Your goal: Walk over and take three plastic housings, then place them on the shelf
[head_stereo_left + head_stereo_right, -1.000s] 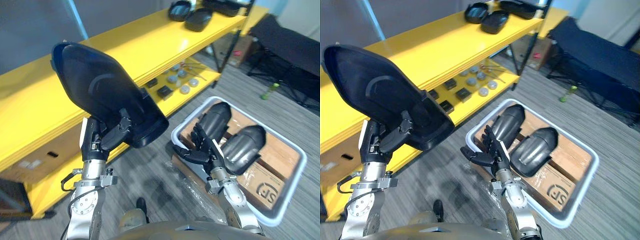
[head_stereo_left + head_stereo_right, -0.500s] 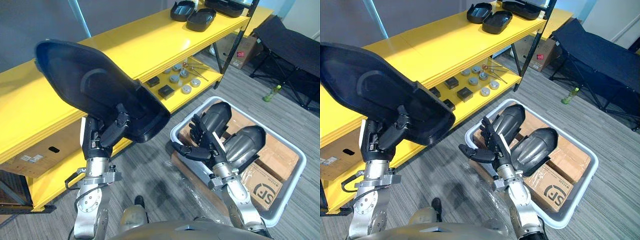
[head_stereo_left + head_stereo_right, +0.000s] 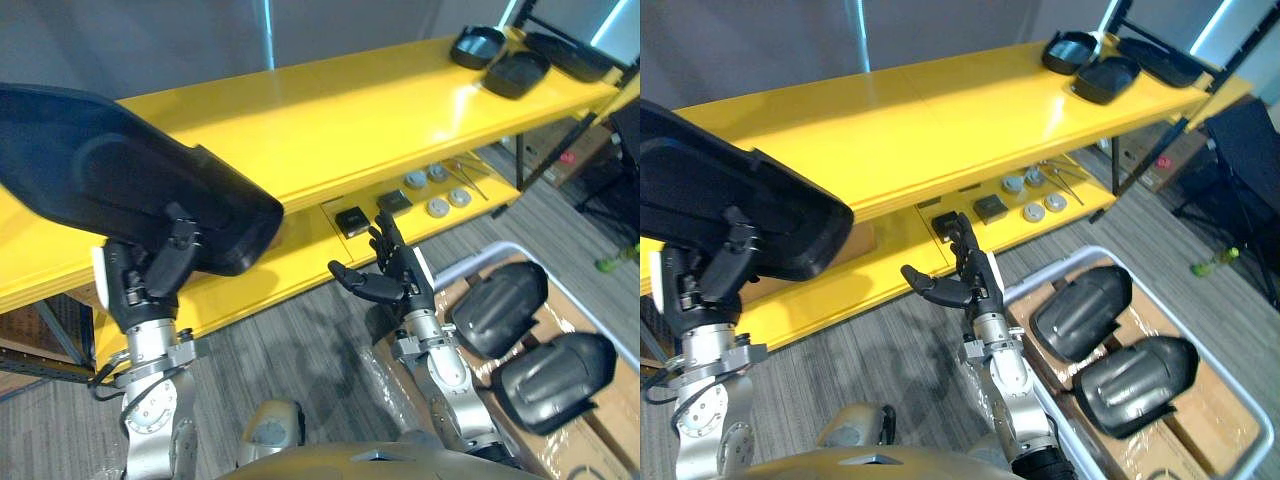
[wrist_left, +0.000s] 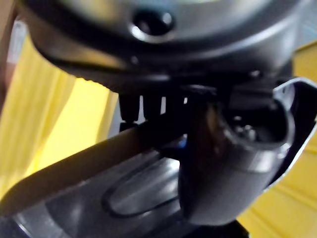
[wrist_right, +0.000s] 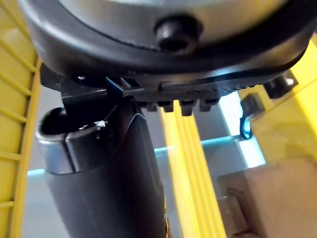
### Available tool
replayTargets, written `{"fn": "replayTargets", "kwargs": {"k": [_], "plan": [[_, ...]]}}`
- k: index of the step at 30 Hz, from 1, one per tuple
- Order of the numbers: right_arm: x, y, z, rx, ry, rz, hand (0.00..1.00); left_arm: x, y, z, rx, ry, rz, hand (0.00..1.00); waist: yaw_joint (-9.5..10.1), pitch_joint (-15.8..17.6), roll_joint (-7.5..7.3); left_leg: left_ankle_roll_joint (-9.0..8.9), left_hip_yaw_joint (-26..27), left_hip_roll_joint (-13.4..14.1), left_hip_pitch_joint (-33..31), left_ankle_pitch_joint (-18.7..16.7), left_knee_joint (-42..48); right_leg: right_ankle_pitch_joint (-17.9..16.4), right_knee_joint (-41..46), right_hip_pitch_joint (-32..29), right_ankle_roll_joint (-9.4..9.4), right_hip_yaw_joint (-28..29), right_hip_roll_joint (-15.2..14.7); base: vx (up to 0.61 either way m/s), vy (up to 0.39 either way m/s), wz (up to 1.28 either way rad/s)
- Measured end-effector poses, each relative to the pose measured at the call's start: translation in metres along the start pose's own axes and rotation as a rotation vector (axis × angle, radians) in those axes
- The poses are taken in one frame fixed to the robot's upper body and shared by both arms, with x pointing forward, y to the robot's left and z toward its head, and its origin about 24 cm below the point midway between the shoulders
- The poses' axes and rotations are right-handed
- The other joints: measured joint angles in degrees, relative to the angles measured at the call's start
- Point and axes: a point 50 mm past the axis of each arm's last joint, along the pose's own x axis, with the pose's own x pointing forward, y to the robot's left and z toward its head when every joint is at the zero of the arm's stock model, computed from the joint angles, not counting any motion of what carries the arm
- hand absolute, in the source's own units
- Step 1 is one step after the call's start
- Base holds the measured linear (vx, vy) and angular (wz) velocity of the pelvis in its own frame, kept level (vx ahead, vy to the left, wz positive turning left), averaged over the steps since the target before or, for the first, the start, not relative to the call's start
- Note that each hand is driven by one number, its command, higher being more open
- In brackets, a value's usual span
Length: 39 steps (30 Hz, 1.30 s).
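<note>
A large black plastic housing is being gripped by the left hand, with fingers and thumb curled round its near edge. The left forearm is being held upright, so the housing is being carried high, hollow side up and tilted, over the near part of the yellow shelf. In the left wrist view the thumb is being pressed onto the housing's rim.

The right hand is being held out in front of the shelf's lower board, its fingers straight and spread, thumb apart, nothing being grasped.

Two housings are being kept in a white crate on cardboard, to the right. Three more housings are lying at the upper board's far end, and small parts on the lower board.
</note>
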Motion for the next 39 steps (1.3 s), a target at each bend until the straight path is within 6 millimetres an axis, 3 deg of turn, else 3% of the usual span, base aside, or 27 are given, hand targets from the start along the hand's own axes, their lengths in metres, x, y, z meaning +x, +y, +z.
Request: {"fn": "replayTargets", "kwargs": {"k": [3, 5, 6, 7, 8, 9, 11, 12, 14, 20, 21, 23, 24, 25, 26, 27, 28, 29, 33, 35, 37, 39], "plan": [[0.007, 0.000, 0.009, -0.040, -0.052, 0.007, 1.00, 0.002, 0.006, 0.002, 0.012, -0.013, 0.053, 0.00, -0.01, 0.04, 0.87, -0.13, -2.02, 0.02, 5.76, 0.18, -3.71, -4.64, -8.89, -2.72, 0.75, -0.98, 6.73, 0.30, 0.057, 0.43], [0.013, -0.002, 0.018, -0.052, -0.104, 0.003, 1.00, 0.002, 0.004, 0.002, 0.005, -0.014, 0.057, 0.00, -0.28, -0.07, 1.12, -0.65, -3.18, -0.23, 7.06, 0.17, -4.99, -3.89, -18.14, -5.87, 1.91, 0.46, 10.03, 0.28, -0.010, 0.54], [0.016, -0.007, 0.024, -0.061, -0.132, -0.015, 1.00, 0.003, 0.002, 0.001, -0.001, -0.010, 0.047, 0.00, -0.74, -0.14, 1.02, -1.19, -4.90, -1.18, 8.06, -0.08, -5.58, -1.93, -24.61, -7.72, 4.22, 3.65, 11.94, 0.26, -0.056, 0.71], [0.017, -0.010, 0.025, -0.065, -0.136, -0.030, 1.00, 0.002, 0.000, 0.000, -0.005, -0.005, 0.042, 0.00, -1.15, -0.34, 0.69, -1.74, -5.78, -1.72, 8.69, -0.41, -5.59, -0.04, -26.94, -7.86, 4.27, 5.05, 12.54, 0.30, -0.116, 0.87], [0.016, -0.013, 0.025, -0.069, -0.136, -0.050, 1.00, 0.002, -0.002, -0.002, -0.009, 0.002, 0.034, 0.00, -1.80, -0.66, 0.16, -2.35, -6.96, -2.61, 9.67, -0.80, -5.55, 4.99, -29.53, -7.23, 2.93, 6.05, 12.86, 0.32, -0.171, 0.82], [0.015, -0.018, 0.026, -0.082, -0.135, -0.065, 1.00, 0.001, -0.003, -0.004, -0.008, 0.009, 0.024, 0.00, -2.10, -1.60, -0.75, -3.42, -7.44, -3.93, 10.98, -1.83, -5.54, 9.25, -31.53, -6.05, 0.35, 5.69, 12.49, 0.33, -0.188, 0.56], [0.018, -0.030, 0.032, -0.129, -0.149, -0.069, 1.00, -0.001, -0.002, -0.008, -0.011, 0.031, 0.036, 0.00, -1.61, -2.41, 3.28, -4.06, -7.23, -1.38, 11.19, -2.88, -5.44, 9.47, -34.71, -3.74, 0.62, 4.67, 14.67, 0.31, -0.119, 0.14], [0.017, -0.036, 0.035, -0.146, -0.153, -0.080, 1.00, 0.000, -0.002, -0.008, -0.011, 0.027, 0.032, 0.00, -1.80, -2.83, 4.47, -4.10, -7.01, -0.30, 11.41, -2.85, -5.97, 9.70, -36.63, -2.77, 0.30, 3.87, 15.70, 0.28, -0.066, 0.09], [0.015, -0.048, 0.037, -0.159, -0.151, -0.120, 1.00, 0.001, -0.005, -0.007, -0.015, 0.021, 0.007, 0.00, -1.84, -2.89, 4.85, -5.04, -6.51, 0.28, 12.13, -2.16, -6.31, 9.80, -38.92, -0.83, 0.16, 3.64, 16.76, 0.24, -0.063, 0.04], [0.004, -0.069, 0.062, -0.185, -0.266, -0.226, 1.00, 0.002, -0.009, -0.008, -0.020, 0.020, -0.042, 0.00, -3.94, -3.27, 5.47, -5.44, -3.17, 0.10, 11.28, -0.86, -4.04, 10.93, -44.21, 2.62, 1.39, 3.18, 16.95, 0.11, 0.014, 0.08], [0.000, -0.072, 0.066, -0.190, -0.294, -0.248, 1.00, 0.005, -0.013, -0.012, -0.027, 0.025, -0.061, 0.00, -4.78, -2.87, 5.58, -5.52, -1.69, 0.01, 8.82, -0.82, 1.63, 10.99, -45.17, 4.09, 1.53, 1.82, 16.56, 0.04, 0.078, 0.48], [-0.003, -0.075, 0.074, -0.203, -0.331, -0.259, 1.00, 0.013, -0.020, -0.018, -0.008, 0.023, -0.094, 0.00, -5.31, -0.45, 5.71, -7.99, 2.63, 0.35, 5.09, 1.85, 14.51, 10.26, -46.02, 8.43, 1.04, 0.54, 14.53, 0.01, 0.148, 0.44], [-0.004, -0.075, 0.080, -0.208, -0.364, -0.260, 1.00, 0.018, -0.023, -0.017, 0.012, 0.011, -0.136, 0.00, -5.16, 1.09, 4.02, -3.99, 5.48, 1.43, 0.66, -1.19, 19.65, 9.97, -46.39, 10.01, 1.41, 0.47, 11.87, -0.02, 0.119, 0.15], [-0.003, -0.075, 0.085, -0.209, -0.395, -0.264, 1.00, 0.021, -0.026, -0.015, 0.023, -0.006, -0.165, 0.00, -5.02, 1.18, 4.41, -3.88, 5.62, 2.47, -0.72, -2.97, 17.66, 9.80, -46.34, 9.98, 1.63, 0.71, 11.25, -0.04, 0.122, 0.09], [-0.001, -0.077, 0.092, -0.215, -0.436, -0.268, 1.00, 0.025, -0.031, -0.012, 0.033, -0.031, -0.203, 0.00, -5.22, 1.87, 4.65, -4.86, 4.90, 4.70, -2.05, -3.08, 12.54, 9.37, -46.23, 9.67, 2.18, 1.19, 11.29, -0.03, 0.183, -0.12], [0.003, -0.077, 0.098, -0.204, -0.462, -0.249, 1.00, 0.028, -0.036, -0.010, 0.039, -0.048, -0.235, 0.00, -5.29, 1.92, 6.35, -6.61, 3.38, 7.33, -2.14, -1.46, 4.85, 9.05, -45.50, 9.61, 2.97, 2.10, 11.49, -0.01, 0.324, -0.40], [0.005, -0.078, 0.102, -0.180, -0.478, -0.230, 1.00, 0.027, -0.043, -0.011, 0.046, -0.051, -0.269, 0.00, -5.55, 1.74, 7.82, -8.20, 2.41, 9.45, -0.71, 4.94, -2.09, 8.41, -43.81, 9.01, 5.07, 4.01, 11.27, 0.01, 0.353, -0.52], [0.005, -0.077, 0.103, -0.172, -0.481, -0.222, 1.00, 0.027, -0.046, -0.011, 0.046, -0.050, -0.292, 0.00, -5.88, 1.73, 8.33, -8.19, 3.77, 9.51, 0.31, 6.46, -2.21, 7.92, -43.02, 9.15, 6.11, 4.93, 10.88, 0.04, 0.365, -0.66], [-0.009, -0.068, 0.121, -0.156, -0.566, -0.206, 1.00, 0.038, -0.053, -0.003, 0.112, -0.057, -0.467, 0.00, -8.39, 2.00, 4.22, -5.36, 9.73, 3.55, 2.31, 5.56, -5.51, 9.48, -45.82, 8.44, 8.07, 10.78, 5.38, 0.08, 0.284, -0.37], [-0.020, -0.071, 0.128, -0.168, -0.598, -0.227, 1.00, 0.038, -0.056, -0.002, 0.115, -0.029, -0.499, 0.00, -9.40, 1.76, 3.72, -4.51, 10.98, 2.87, 3.03, 5.59, -6.14, 10.90, -46.91, 8.55, 8.22, 12.01, 5.17, 0.11, 0.143, -0.24], [-0.030, -0.074, 0.127, -0.171, -0.596, -0.254, 1.00, 0.038, -0.057, -0.002, 0.087, 0.005, -0.516, 0.00, -9.83, 1.40, 3.30, -4.61, 12.24, 3.03, 4.18, 5.39, -6.68, 11.95, -47.51, 8.54, 9.40, 11.67, 5.28, 0.14, 0.049, -0.34], [-0.037, -0.082, 0.123, -0.190, -0.560, -0.290, 1.00, 0.040, -0.066, -0.002, 0.050, 0.051, -0.553, 0.00, -11.56, 1.08, 3.37, -4.69, 12.17, 3.52, 4.23, 5.36, -7.41, 12.01, -47.71, 8.30, 9.48, 11.44, 5.94, 0.13, -0.031, -0.06]]}}
